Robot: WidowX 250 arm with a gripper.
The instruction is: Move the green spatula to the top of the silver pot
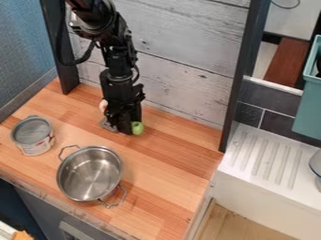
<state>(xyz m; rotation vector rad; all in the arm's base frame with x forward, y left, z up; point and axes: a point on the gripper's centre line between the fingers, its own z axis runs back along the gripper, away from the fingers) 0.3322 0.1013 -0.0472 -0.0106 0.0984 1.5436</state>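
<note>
Green spatula (137, 128): I'm guessing it's the small rounded green bit right against my claw (124, 127), low over the table. My claw is partly open, can't tell whether it's got hold of anything. Silver pot (89, 174) sits camera-side of my claw, mouth up, probably so the rim can take the spatula. Tin (33, 136) is off to claw's left in view, likely to leave a free path. Whitewashed plank wall (182, 56) behind my claw, wooden table (169, 159) under it, white drainboard (270, 161) over right.
</note>
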